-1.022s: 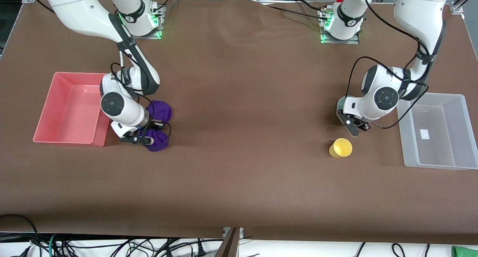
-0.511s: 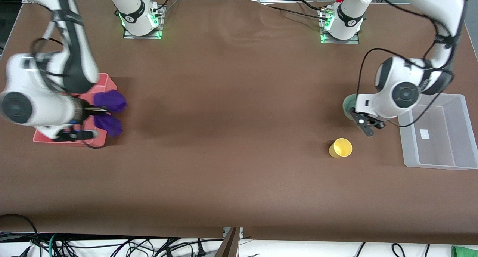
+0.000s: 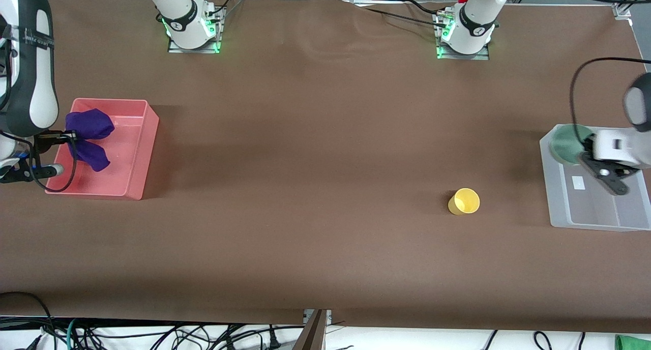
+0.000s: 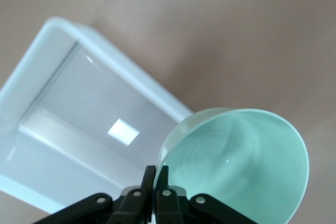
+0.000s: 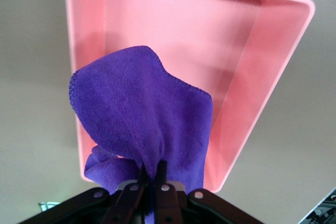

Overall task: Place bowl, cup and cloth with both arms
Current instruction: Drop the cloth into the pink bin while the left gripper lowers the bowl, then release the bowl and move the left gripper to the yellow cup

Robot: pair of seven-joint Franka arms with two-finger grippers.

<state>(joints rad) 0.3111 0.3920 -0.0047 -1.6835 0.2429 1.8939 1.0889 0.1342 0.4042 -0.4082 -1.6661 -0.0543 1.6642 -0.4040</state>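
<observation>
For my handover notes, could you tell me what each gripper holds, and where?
Left gripper pinches the mint-green bowl by its rim; right gripper grips the purple cloth at a bunched fold.

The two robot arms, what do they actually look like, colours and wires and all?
Both arms are glossy white with rounded shells and dark grey or black bands at the joints. The right arm carries small dark lettering on a band. Loose black cables loop alongside each one. The left arm ends in a white block. Each base glows green. The left gripper and right gripper are black, with two slim fingers fastened by silver screws.

purple cloth (image 3: 87, 136) hangs over pink bin; mint bowl (image 3: 568, 144) aloft; yellow cup (image 3: 464, 201) upright.
</observation>
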